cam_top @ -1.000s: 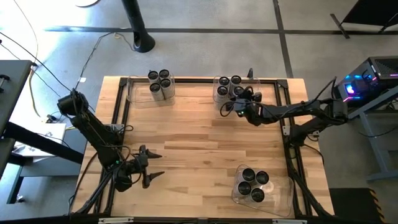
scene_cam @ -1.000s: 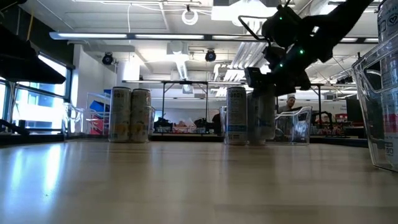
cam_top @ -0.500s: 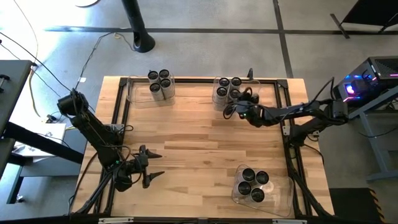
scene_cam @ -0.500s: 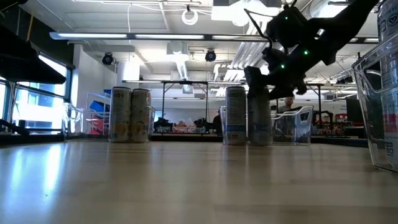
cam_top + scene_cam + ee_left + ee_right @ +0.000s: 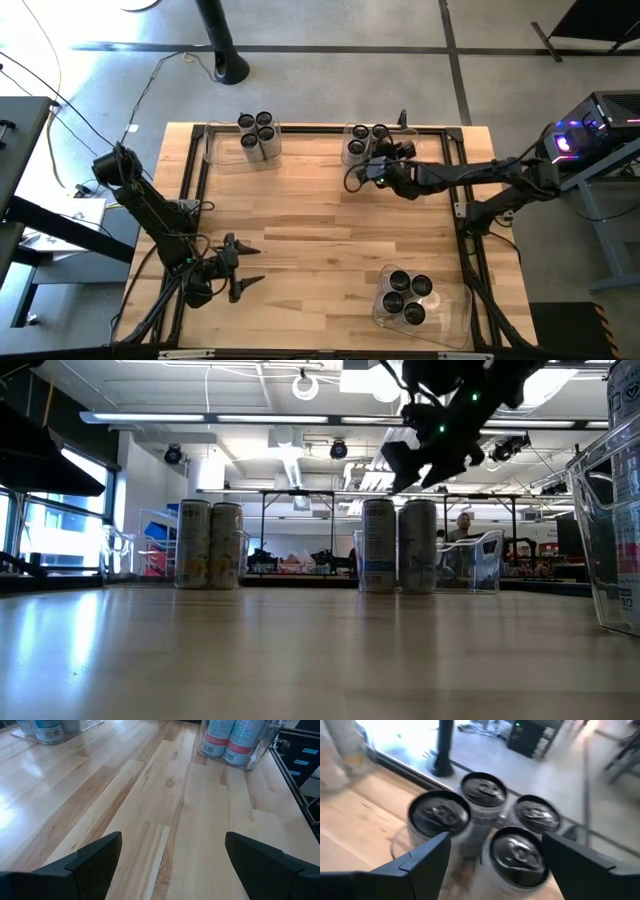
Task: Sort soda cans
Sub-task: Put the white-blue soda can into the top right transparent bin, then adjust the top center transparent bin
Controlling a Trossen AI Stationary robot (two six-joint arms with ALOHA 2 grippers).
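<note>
At the near edge of the bench, on the right, a clear bin holds a cluster of four soda cans, dark tops up. On the near left the left pincer waits low over bare wood, its two fingers spread wide with nothing between them. The left wrist view confirms this: only open planks lie ahead of it, with cans in a clear bin far off on each side.

Toward the far edge, the right pincer hangs released above the far-right group of cans, jaws parted and holding nothing. The right wrist view looks down on four can tops packed close together, with the pincer's fingers standing either side of them and clear of the rims. The low view adds what the overhead cannot: the pincer is lifted above the can tops, with a gap of air under it, and two cans stand upright below beside a clear bin wall.

At the far left another bin holds four more cans; from table height only two of them show. Beyond the bench a black post base stands on the grey floor.
</note>
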